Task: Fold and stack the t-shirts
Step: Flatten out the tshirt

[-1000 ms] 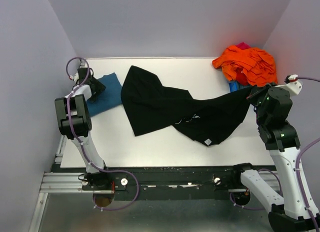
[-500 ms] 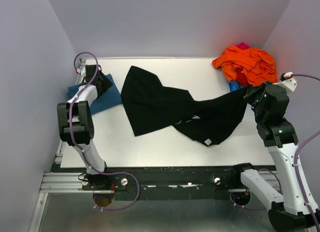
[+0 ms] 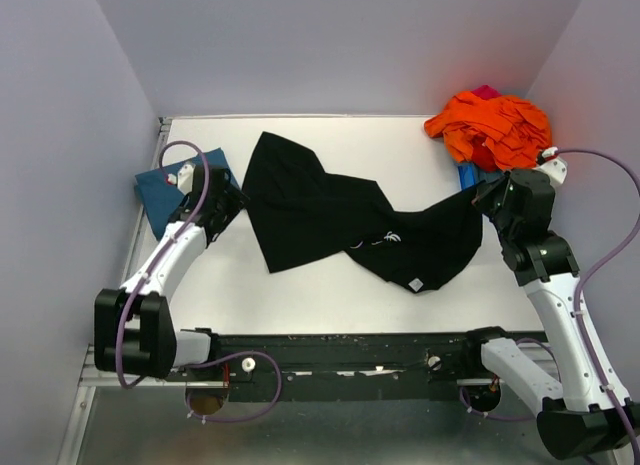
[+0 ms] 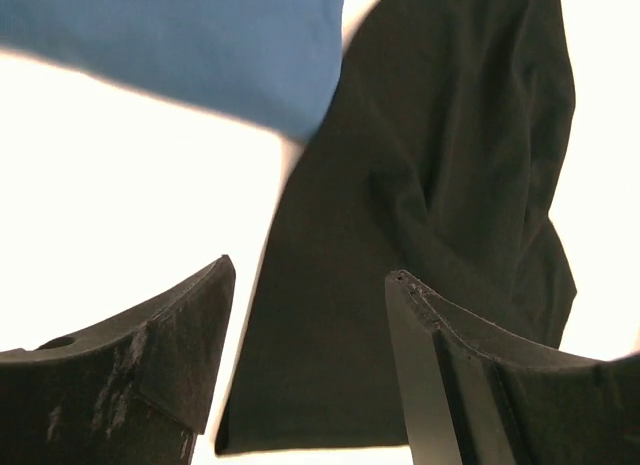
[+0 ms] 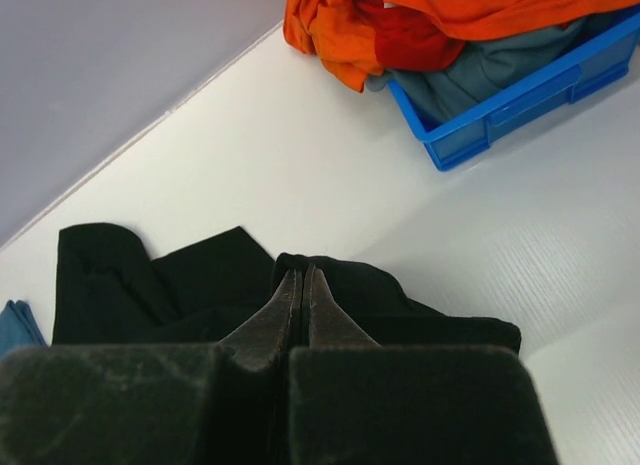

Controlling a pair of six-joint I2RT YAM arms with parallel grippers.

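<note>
The black t-shirt [image 3: 310, 205] lies crumpled across the middle of the white table, with a small white print showing near its front. My right gripper [image 3: 482, 197] is shut on its right corner, lifted high off the table; in the right wrist view the shut gripper [image 5: 303, 272] pinches a fold of the black t-shirt [image 5: 430, 300]. My left gripper [image 3: 230, 200] is open at the shirt's left edge, holding nothing. In the left wrist view the open gripper [image 4: 310, 275] hovers over the black t-shirt [image 4: 440, 185]. The teal-blue t-shirt [image 3: 160, 188] lies flat at the far left, also visible as blue cloth [image 4: 200, 45].
A blue plastic bin [image 5: 500, 115] heaped with orange clothes [image 3: 495, 127] stands at the back right corner, just behind my right gripper. Purple walls close in the table on three sides.
My left arm has swung from over the teal-blue t-shirt forward and right to the black t-shirt's left edge. My right gripper has shifted slightly left, still holding the corner.
</note>
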